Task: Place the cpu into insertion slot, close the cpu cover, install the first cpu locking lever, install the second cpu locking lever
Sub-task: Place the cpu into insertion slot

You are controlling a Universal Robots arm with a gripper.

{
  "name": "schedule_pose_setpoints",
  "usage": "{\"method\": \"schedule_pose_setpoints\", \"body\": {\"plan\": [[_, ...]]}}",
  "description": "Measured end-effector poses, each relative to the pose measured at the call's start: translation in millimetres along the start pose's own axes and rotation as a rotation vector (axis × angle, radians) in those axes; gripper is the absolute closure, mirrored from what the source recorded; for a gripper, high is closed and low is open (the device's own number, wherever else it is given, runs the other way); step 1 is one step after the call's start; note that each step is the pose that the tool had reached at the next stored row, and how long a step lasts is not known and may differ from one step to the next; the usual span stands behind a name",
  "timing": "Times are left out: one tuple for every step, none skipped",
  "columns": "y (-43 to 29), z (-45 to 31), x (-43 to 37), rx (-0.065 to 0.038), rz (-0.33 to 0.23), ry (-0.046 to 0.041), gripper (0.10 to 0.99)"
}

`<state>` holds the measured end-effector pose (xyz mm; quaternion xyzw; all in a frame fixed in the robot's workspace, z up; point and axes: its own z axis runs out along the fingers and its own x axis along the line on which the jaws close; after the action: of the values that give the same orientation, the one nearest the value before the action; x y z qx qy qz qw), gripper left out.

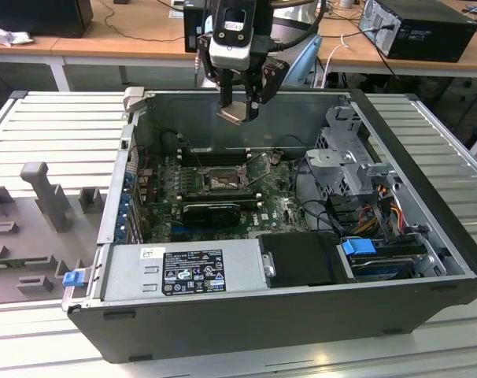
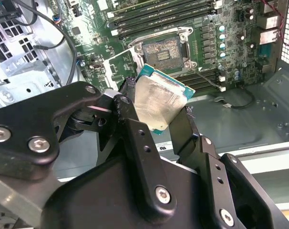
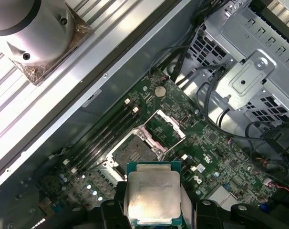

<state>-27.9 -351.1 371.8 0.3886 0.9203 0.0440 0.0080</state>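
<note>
Second wrist view showed us the black gripper (image 2: 158, 109) clamped on the pale silver-beige square cpu (image 2: 156, 94), held tilted well above the dark square metal-rimmed insertion slot (image 2: 162, 49), so we judged placement underway, calling for levelling and squaring over it.
</note>
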Motion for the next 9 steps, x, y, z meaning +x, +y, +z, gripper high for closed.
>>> {"method": "schedule_pose_setpoints", "body": {"plan": [[0.0, 0.0, 0.0, 0.000, 0.004, -0.0003, 0.557], [0.0, 0.0, 0.0, 0.000, 0.007, -0.0007, 0.557], [0.0, 0.0, 0.0, 0.000, 0.011, -0.0009, 0.557], [0.0, 0.0, 0.0, 0.000, 0.015, -0.0013, 0.557], [0.0, 0.0, 0.0, 0.000, 0.018, -0.0016, 0.557], [0.0, 0.0, 0.0, 0.000, 0.022, -0.0019, 0.557], [0.0, 0.0, 0.0, -0.001, 0.026, -0.0023, 0.557], [0.0, 0.0, 0.0, -0.001, 0.029, -0.0025, 0.557], [0.0, 0.0, 0.0, -0.001, 0.032, -0.0028, 0.557]]}}
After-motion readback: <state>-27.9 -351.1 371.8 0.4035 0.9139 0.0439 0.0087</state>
